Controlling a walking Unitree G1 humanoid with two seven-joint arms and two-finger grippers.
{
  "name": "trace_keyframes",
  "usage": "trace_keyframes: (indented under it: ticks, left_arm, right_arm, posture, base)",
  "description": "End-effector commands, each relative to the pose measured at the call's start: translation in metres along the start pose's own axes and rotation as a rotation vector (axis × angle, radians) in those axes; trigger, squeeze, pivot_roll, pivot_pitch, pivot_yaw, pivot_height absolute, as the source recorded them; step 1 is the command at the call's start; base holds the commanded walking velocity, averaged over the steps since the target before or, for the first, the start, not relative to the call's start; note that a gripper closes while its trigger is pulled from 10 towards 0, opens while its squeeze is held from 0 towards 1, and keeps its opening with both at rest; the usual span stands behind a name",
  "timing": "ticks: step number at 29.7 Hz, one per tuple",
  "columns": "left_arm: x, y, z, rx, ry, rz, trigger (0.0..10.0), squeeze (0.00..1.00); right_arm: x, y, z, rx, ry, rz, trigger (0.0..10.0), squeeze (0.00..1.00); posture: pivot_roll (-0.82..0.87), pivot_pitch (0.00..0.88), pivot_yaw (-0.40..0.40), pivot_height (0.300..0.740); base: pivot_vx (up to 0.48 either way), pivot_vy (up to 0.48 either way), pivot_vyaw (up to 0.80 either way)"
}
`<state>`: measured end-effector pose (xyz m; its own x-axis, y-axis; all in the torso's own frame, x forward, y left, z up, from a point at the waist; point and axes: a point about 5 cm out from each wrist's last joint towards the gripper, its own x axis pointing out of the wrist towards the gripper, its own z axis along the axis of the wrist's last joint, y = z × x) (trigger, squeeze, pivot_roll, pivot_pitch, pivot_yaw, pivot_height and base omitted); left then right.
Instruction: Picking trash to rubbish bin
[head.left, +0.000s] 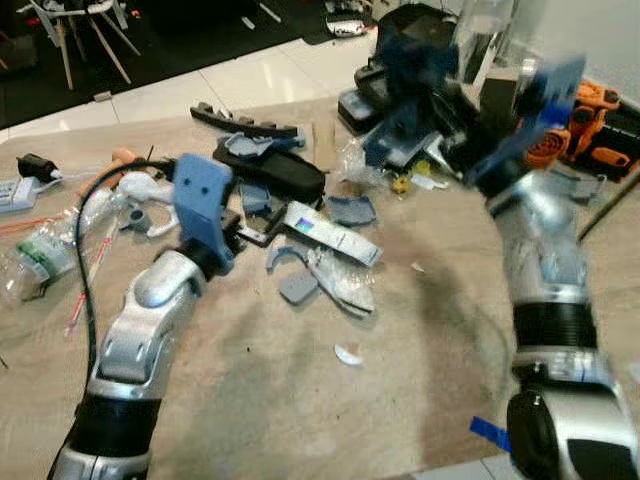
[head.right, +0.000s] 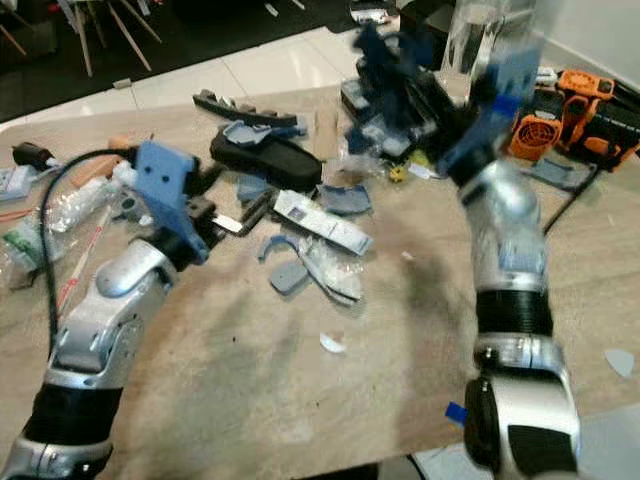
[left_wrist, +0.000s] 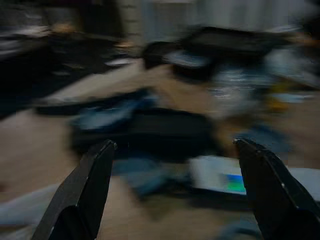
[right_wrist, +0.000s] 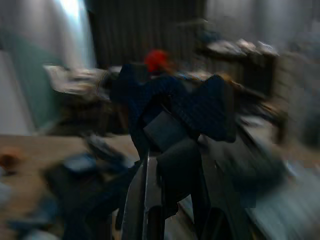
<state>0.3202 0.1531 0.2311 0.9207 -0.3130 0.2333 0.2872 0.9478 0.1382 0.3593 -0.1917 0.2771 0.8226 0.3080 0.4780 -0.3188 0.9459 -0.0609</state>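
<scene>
The right gripper (right_wrist: 172, 165) is clenched on a single dark blue object with several flared arms, lifted clear of the table (head.left: 300, 400) at its far edge, which suggests the load is being carried off toward a bin; no bin can be made out in the blurred frames. The left gripper (left_wrist: 175, 195) has its fingers (left_wrist: 92, 182) spread wide with nothing between them, poised low over the litter, probably lined up for the next pick. Directly ahead of it lie a white printed carton (head.left: 330, 232) and, just beyond, a long black case (head.left: 285, 175), with grey-blue fragments (head.left: 298, 288) scattered around both. A small white shard (head.left: 348, 354) lies apart, nearer the robot. Crumpled clear wrappers (head.left: 40, 255) sit at the left edge of the table, and an orange power tool (head.left: 590, 125) at the far right. Much trash remains, so the task appears far from finished.
</scene>
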Motion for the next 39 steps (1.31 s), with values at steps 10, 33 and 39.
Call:
trace_keyframes:
  ticks: [10,33,39]
  left_arm:
    - [-0.007,0.021,-0.023,0.021,0.064,0.232,10.0,0.00]
    - [-0.007,0.004,-0.026,-0.053,0.051,0.152,10.0,0.00]
    - [-0.005,-0.003,-0.028,-0.053,0.060,0.107,10.0,0.00]
  right_arm:
    - [-0.034,0.028,-0.017,-0.109,-0.013,-0.138,10.0,0.00]
    - [-0.056,0.054,-0.038,-0.079,0.070,-0.148,10.0,0.00]
    - [-0.059,0.058,-0.040,-0.074,0.079,-0.155,10.0,0.00]
  posture:
    - [-0.01,0.160,0.090,0.740]
    - [0.00,0.170,0.100,0.740]
    - [-0.01,0.172,0.104,0.740]
  base:
    - [0.000,0.000,0.00]
    - [0.000,0.000,0.00]
    - [-0.336,0.000,0.00]
